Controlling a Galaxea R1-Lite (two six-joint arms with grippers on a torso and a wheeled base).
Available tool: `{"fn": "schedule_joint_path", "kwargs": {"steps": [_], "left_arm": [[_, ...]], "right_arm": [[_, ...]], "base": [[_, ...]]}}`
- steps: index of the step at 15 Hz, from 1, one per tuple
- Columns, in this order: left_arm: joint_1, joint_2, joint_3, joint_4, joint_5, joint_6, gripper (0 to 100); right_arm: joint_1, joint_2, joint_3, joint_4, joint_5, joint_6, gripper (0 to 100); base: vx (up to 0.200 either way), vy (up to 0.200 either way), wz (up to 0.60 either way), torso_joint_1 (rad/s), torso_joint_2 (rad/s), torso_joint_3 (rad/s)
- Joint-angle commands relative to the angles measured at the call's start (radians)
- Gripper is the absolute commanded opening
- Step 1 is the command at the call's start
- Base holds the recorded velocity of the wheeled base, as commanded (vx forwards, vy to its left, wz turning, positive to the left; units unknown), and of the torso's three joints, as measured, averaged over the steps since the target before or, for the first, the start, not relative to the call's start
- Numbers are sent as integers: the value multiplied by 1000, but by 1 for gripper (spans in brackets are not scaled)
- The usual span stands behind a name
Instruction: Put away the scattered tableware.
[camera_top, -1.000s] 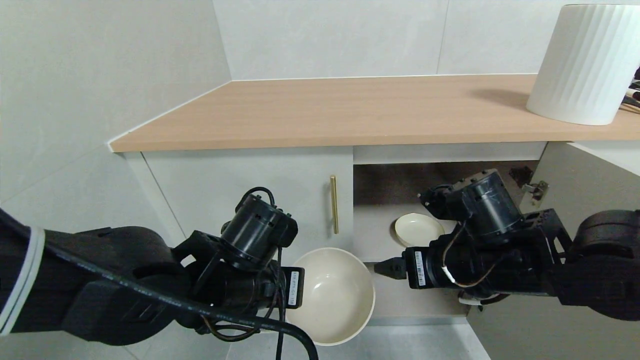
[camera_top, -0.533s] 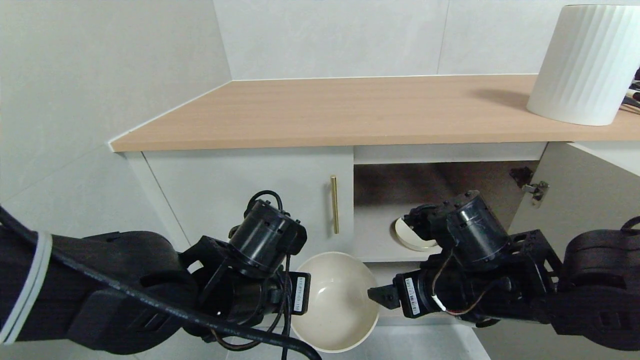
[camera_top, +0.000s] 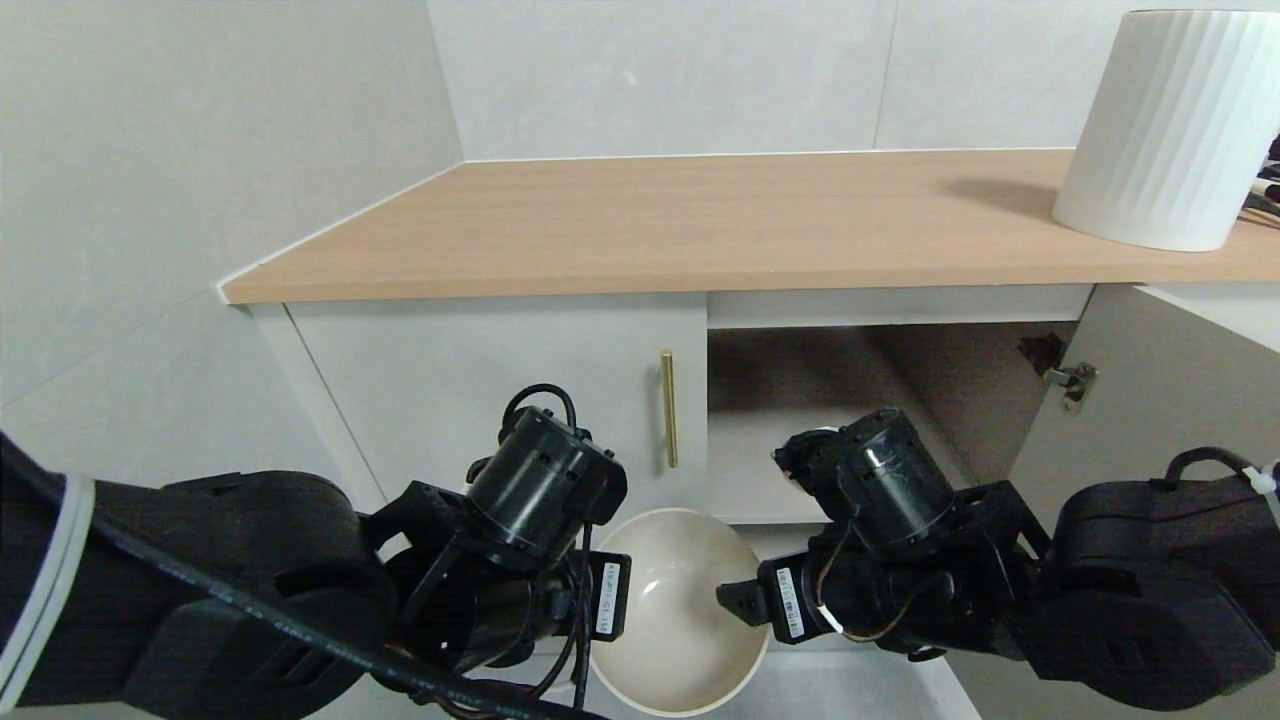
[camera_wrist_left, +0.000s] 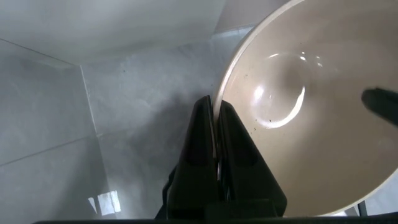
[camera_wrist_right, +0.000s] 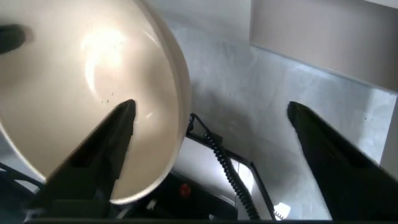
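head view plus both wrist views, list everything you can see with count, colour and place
cabinet: 1, pale grey, in the corner, left door closed, right door swung open
countertop: 1, light wood, on top of the cabinet
door handle: 1, brass, upright on the closed door
hinge: 1, metal, inside the open door
ribbed container: 1, white, on the countertop at the robot's right
wall tiles: pale grey, behind the countertop
bowl: 1, cream, low in front of the cabinet, held by its rim
left gripper: 1, black, shut on the bowl's rim
right gripper: 1, black, open, at the bowl's opposite rim
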Motion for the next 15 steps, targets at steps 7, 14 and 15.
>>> {"fn": "schedule_joint_path", "kwargs": {"steps": [7, 14, 15], "left_arm": [[1, 7, 0, 0, 1, -2, 0], [1, 5, 1, 0, 1, -2, 100], [1, 5, 1, 0, 1, -3, 100]], "right_arm": [[-1, 12, 6, -6, 1, 0, 0], [-1, 17, 7, -6, -1, -1, 0], [-1, 18, 7, -6, -1, -1, 0]], "base": [[0, 0, 0, 0, 0, 0], [0, 0, 0, 0, 0, 0], [0, 0, 0, 0, 0, 0]]}}
